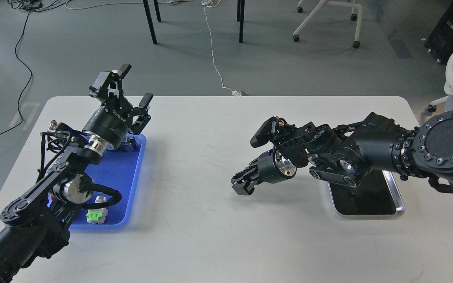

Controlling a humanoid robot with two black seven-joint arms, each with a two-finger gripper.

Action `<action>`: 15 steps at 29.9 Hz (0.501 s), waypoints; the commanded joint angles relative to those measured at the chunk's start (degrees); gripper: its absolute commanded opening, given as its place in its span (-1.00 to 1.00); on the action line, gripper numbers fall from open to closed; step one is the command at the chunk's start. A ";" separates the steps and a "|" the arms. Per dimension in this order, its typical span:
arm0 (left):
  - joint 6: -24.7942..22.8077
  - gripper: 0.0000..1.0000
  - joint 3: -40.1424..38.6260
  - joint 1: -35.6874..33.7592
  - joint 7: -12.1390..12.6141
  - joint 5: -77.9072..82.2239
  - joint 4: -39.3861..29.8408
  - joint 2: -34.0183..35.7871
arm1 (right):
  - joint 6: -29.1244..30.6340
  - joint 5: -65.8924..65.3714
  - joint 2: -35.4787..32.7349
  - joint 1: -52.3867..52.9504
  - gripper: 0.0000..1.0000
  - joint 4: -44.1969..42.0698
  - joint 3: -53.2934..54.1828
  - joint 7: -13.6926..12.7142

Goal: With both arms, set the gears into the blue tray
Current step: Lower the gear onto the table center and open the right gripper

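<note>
On the white worktop (210, 220) the left claw (132, 84) gapes wide above the blue tray (126, 184), the right claw (243, 184) looks clenched, no gears show, so fetching one probably comes next.

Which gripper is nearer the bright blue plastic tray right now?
Left. The left gripper hangs open above the bright blue plastic tray's far end; the right gripper is well off to its right, over bare table.

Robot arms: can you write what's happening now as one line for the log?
left gripper: open, raised over blue tray | right gripper: low over table, state unclear | gears: none visible
</note>
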 commanded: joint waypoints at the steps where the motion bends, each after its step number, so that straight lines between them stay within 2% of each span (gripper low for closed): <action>1: 0.00 0.97 0.00 0.00 0.00 0.00 0.00 0.00 | -0.11 0.04 0.00 0.18 -0.10 -0.01 -0.02 0.00; 4: 0.00 0.97 0.00 0.00 -0.09 0.09 0.00 0.00 | -0.29 0.22 0.00 0.44 0.43 -0.01 0.06 0.00; 5: 0.00 0.97 0.00 0.00 -0.09 0.09 0.00 0.00 | -0.29 0.31 0.00 0.53 0.50 -0.01 0.15 0.00; 10: 0.00 0.97 0.00 0.00 -0.09 0.09 -0.70 0.09 | -0.29 2.06 0.00 1.58 0.63 0.26 0.68 0.00; 12: 0.00 0.97 0.00 0.00 -0.09 0.09 -0.70 0.09 | -0.29 3.90 0.00 2.63 0.75 0.34 1.29 0.00; 13: 0.00 0.97 0.00 -0.09 -0.09 0.09 -0.70 0.09 | -0.29 4.95 0.00 3.16 0.88 0.43 2.25 0.00; 15: -0.09 0.97 0.00 -0.09 -0.09 0.09 -0.79 0.44 | -0.12 7.24 0.00 3.78 0.93 1.31 5.14 0.00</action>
